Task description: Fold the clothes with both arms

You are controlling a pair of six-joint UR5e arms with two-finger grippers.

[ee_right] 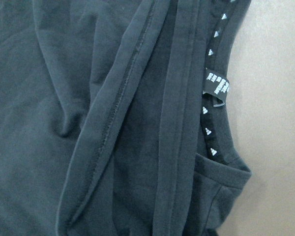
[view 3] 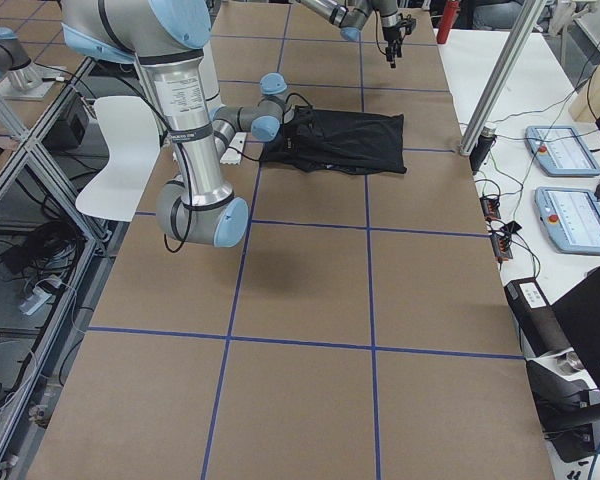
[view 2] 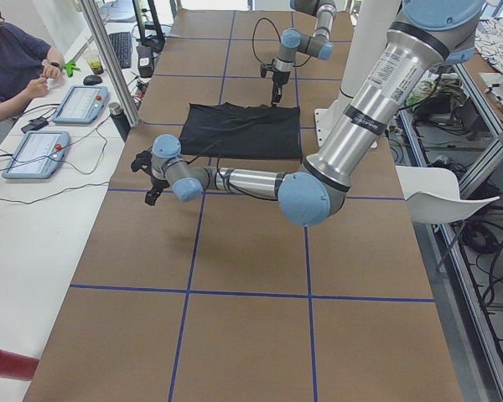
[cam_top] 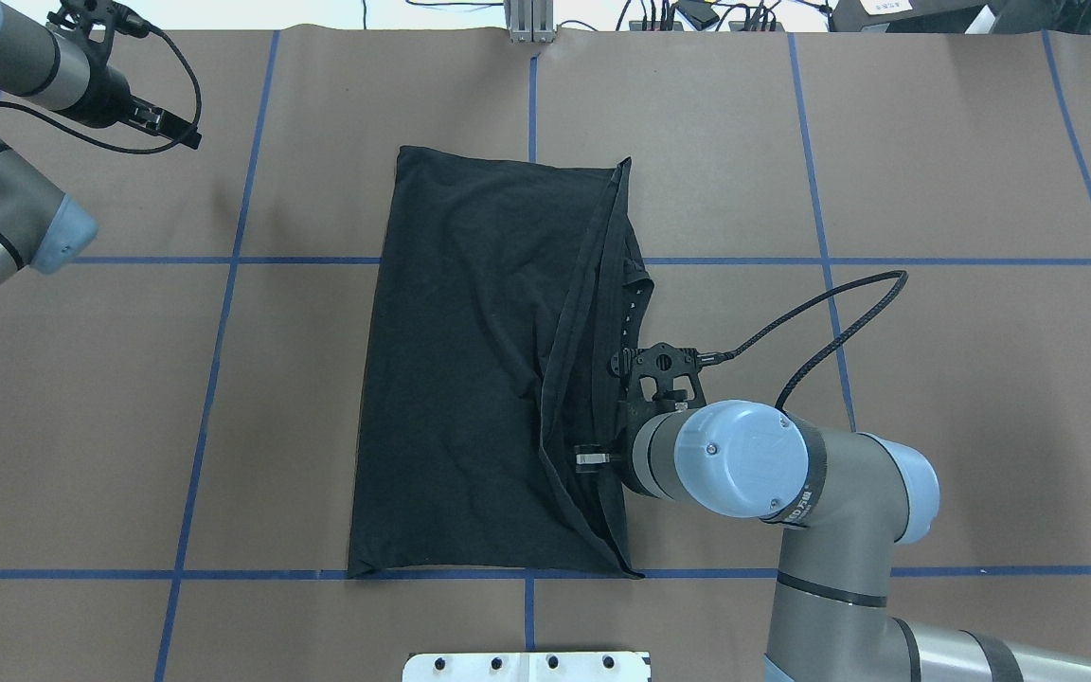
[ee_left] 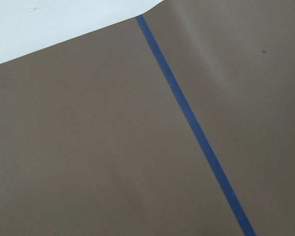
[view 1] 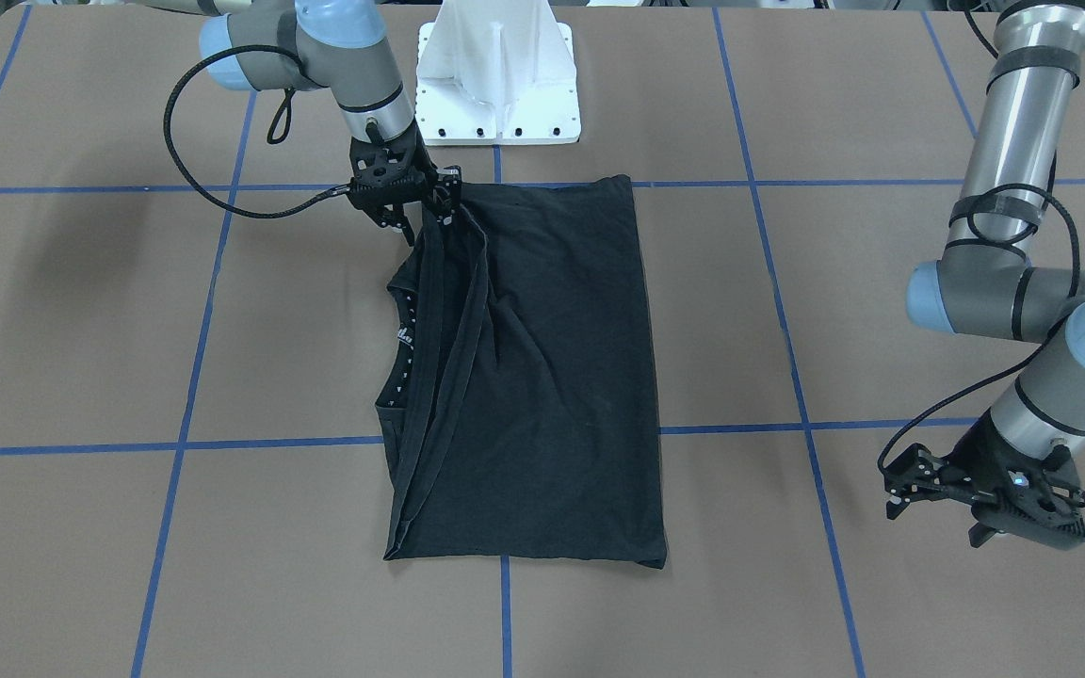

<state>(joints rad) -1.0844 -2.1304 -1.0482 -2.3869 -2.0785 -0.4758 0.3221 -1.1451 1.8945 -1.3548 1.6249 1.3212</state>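
The right gripper (view 1: pixel 444 200) is where trouble would likely start: it is partly open over the shirt (view 1: pixel 552 377) corner nearest the base (view 1: pixel 497 85), and too small a bite could slip free once the cloth takes any pull. Its fingers are mostly hidden behind the wrist, but I judge it open and not clamped on the fabric. If only this one corner is lifted, carrying it across may drag the layer beneath, twist the loose strips of hem and leave the fold skewed or bunched. The collar (ee_right: pixel 211 113), with its label (ee_right: pixel 217 83), lies just beside this corner and could get pulled along too. The rest of the shirt lies flat on the middle of the table (view 1: pixel 81 330) as a long, narrow rectangle, plain black side up, with no print showing. The left gripper (view 1: pixel 985 508) hangs over bare table, well apart from the shirt, touching nothing. Its fingers are spread wide. From there it cannot hold the cloth down, which adds to the risk of dragging.
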